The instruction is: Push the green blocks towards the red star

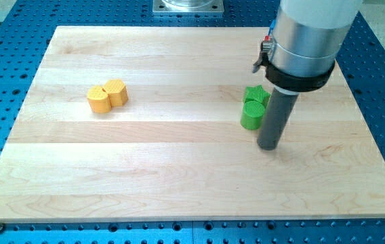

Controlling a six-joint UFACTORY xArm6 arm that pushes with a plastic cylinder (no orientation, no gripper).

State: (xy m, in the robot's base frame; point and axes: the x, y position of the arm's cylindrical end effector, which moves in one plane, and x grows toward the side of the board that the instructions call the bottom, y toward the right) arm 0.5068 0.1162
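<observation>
Two green blocks touch each other at the view's right of centre: a round green one (251, 115) and, just above it, a green star. My tip (268, 146) rests on the board just right of and below the round green block, close to it or touching it. Only a sliver of the red star shows in the view; my arm hides part of the board's upper right.
Two yellow blocks (108, 95) lie pressed together at the view's upper left. The wooden board (179, 176) sits on a blue perforated table; the board's edges are near the view's borders.
</observation>
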